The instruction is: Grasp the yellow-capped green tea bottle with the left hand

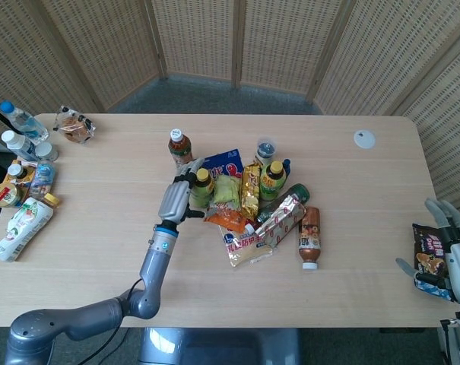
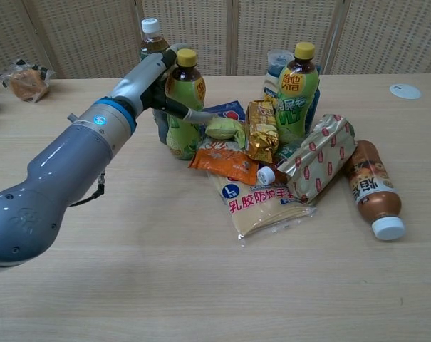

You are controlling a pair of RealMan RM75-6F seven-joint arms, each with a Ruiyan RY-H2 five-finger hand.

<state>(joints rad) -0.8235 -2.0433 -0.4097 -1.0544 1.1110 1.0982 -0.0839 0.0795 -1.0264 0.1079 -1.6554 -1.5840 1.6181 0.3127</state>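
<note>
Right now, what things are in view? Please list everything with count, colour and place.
tea bottles: two, green with yellow caps; one by left hand, one rear right of pile
brown bottles: two, white caps; one standing behind pile, one lying right
snack packets: several, mixed colours, centre pile
clear container: one, behind pile
white disc: one, far right
bottles and cartons: several, left edge
clear packet: one, far left
dark packet: one, right edge
table: one, light wood
left hand: open, by tea bottle
right hand: fingers apart, by dark packet

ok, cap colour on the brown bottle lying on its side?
White cap on the brown bottle; clearest in the chest view.
</note>
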